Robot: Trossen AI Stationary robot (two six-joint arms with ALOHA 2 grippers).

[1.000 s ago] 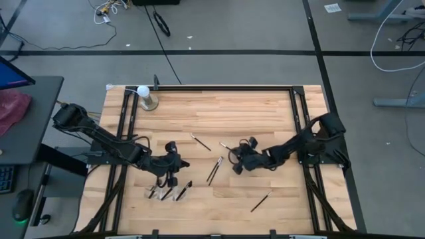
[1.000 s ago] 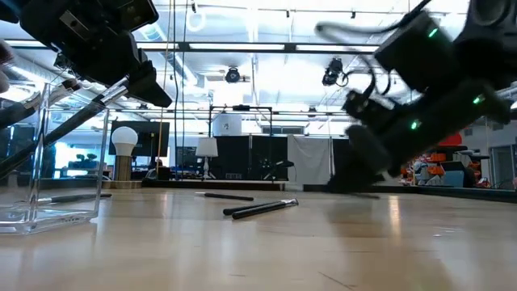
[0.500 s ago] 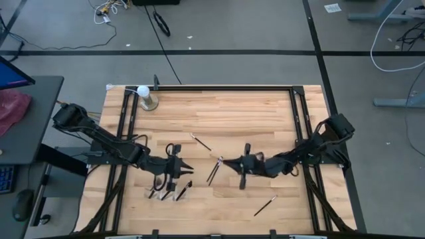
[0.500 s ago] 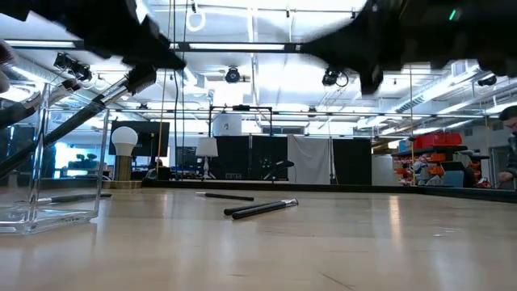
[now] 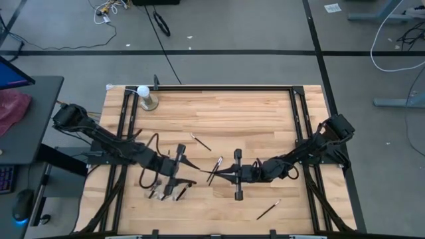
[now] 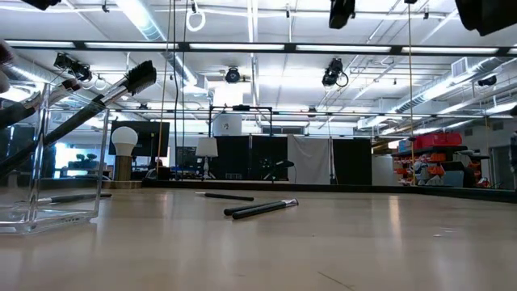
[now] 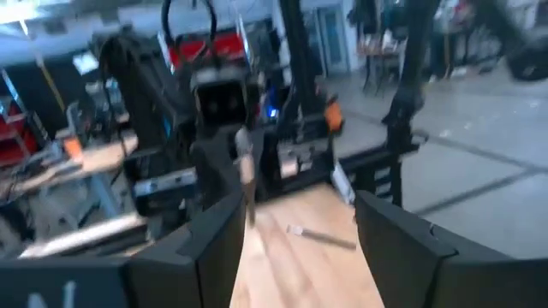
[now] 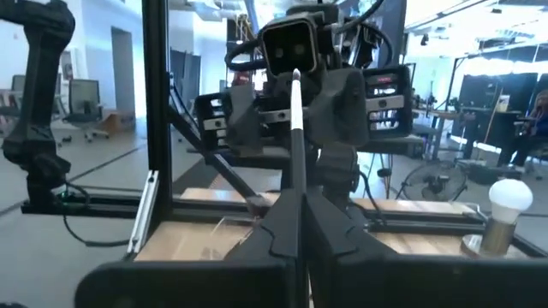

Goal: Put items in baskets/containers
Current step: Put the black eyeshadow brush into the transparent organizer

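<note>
**Brushes being passed arm to arm above the worktop**

Brushes, thin and dark-handled, are what you are sorting here, and one thin dark makeup brush with a pale tip (image 8: 294, 137) is sitting clenched in the right gripper (image 5: 229, 174), whose jaws are pinched tight on its handle so that it is pointing straight at the left arm. The left gripper (image 5: 184, 164) is facing it with its jaws spread wide and gripping nothing; judging by that line-up, you are setting up a hand-over in mid-air, the left side standing ready to take the brush and carry it across.

The small clear plastic organizer (image 5: 167, 193) is standing near the front left of the pale wooden worktop (image 5: 252, 119), just beside the left gripper. Several brushes are already leaning in it, bristle heads up, propped against its see-through walls. More brushes are lying loose on the boards: a pair (image 5: 214, 169) between the two grippers, one (image 5: 200, 142) farther back, one (image 5: 267, 210) near the front right.

A white ball on a metal stand (image 5: 144, 96) is sitting at the back left corner. Around the worktop you are seeing grey floor with cables, and beyond it a bright workshop with strip lights and racks.
</note>
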